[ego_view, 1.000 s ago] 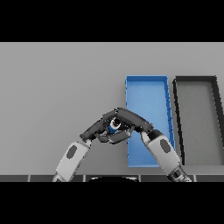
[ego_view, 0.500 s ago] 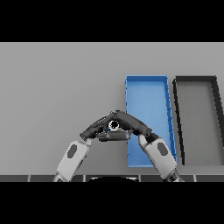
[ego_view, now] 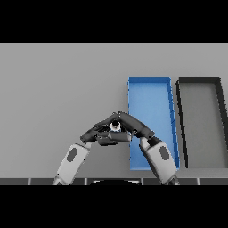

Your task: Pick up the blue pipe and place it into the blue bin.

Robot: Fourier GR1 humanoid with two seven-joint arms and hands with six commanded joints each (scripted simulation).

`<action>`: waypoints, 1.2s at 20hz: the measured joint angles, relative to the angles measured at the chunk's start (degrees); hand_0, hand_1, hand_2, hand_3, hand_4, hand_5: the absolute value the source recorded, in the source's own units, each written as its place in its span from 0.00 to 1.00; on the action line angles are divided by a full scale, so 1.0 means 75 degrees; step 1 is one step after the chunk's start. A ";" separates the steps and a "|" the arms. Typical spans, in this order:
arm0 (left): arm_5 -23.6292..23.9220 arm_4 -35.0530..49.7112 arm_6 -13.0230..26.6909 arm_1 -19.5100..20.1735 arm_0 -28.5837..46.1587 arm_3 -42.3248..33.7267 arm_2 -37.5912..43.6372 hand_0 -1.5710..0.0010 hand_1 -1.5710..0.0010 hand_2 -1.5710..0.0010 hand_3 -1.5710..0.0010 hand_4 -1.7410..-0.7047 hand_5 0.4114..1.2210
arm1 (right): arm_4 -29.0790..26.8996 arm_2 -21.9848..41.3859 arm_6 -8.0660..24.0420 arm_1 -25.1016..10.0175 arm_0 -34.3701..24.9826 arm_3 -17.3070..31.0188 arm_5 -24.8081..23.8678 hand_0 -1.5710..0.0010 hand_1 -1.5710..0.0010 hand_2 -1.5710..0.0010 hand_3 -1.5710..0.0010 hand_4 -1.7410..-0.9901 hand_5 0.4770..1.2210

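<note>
Both hands meet near the front edge of the grey table (ego_view: 53,89), just left of the blue bin (ego_view: 151,102); the left hand (ego_view: 97,132) and right hand (ego_view: 136,126) form a peak, fingers clamped from either side on a small round object (ego_view: 115,126), apparently the pipe, its blue not visible here; a black bin (ego_view: 200,120) lies beside the blue bin, toward the table's right edge.

- Even, flat light on the grey table (ego_view: 53,89) — no glare, no hot spots.
- Soft, faint shadow just under the fingers (ego_view: 100,129) of the left hand (ego_view: 95,133).
- Dark hands read low-contrast — finger edges hard to separate.
- No edge distortion visible.
</note>
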 measured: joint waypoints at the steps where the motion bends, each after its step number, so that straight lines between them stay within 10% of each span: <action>1: -0.0064 0.0036 0.0181 0.0013 -0.0067 0.0045 0.0068 0.80 0.82 0.82 0.86 0.63 0.71 | 0.0108 -0.0046 -0.0072 0.0040 0.0000 0.0015 0.0021 0.00 0.00 0.00 0.00 0.32 0.99; 7: 0.0017 0.0041 0.0672 0.0031 -0.0055 0.0127 0.0138 0.95 0.95 0.95 0.96 0.74 0.28 | 0.0533 -0.0066 -0.0543 0.0324 0.0011 0.0077 0.0046 0.00 0.00 0.00 0.00 0.32 1.00; 13: 0.0149 0.0208 0.1421 -0.0048 0.0046 0.0072 0.0240 0.99 0.99 0.99 0.99 0.74 0.13 | 0.0291 -0.0455 -0.0740 0.0564 -0.0093 0.0052 0.0153 0.00 0.00 0.00 0.00 0.33 1.00; 20: 0.0250 0.0012 0.1436 -0.0094 -0.0005 0.0210 0.0150 1.00 1.00 1.00 1.00 0.75 0.08 | -0.1778 -0.1779 0.1178 0.0594 -0.1591 -0.0452 -0.0452 0.00 0.00 0.00 0.00 0.33 1.00; 24: 0.0182 -0.0003 0.1233 -0.0003 0.0182 0.0081 0.0075 1.00 1.00 1.00 1.00 0.76 0.07 | -0.2526 -0.2935 0.1558 0.0048 -0.3107 -0.0241 -0.1348 0.00 0.00 0.00 0.00 0.32 1.00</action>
